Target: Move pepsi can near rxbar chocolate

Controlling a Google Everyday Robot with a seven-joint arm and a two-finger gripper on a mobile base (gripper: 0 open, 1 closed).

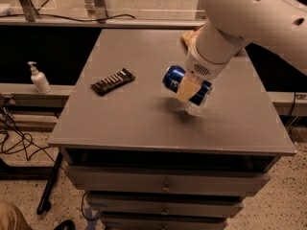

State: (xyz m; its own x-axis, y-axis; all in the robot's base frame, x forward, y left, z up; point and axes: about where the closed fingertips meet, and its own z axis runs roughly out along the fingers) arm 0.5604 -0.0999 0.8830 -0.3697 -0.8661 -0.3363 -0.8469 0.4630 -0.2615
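Observation:
The pepsi can (173,77), blue with a silver end, is held lying sideways just above the grey table top (129,123), right of the middle. My gripper (188,91) is shut on the pepsi can, its pale fingers (186,87) across the can's body, and the white arm comes in from the upper right. The rxbar chocolate (112,81), a flat dark wrapper with pale marks, lies on the left part of the table, about a can's length and a half left of the can.
The brown-and-yellow chip bag (188,36) at the back of the table is mostly hidden behind the arm. A soap dispenser (38,77) stands on a ledge left of the table. Drawers (165,186) sit below the top. Cables (14,138) lie on the floor at left.

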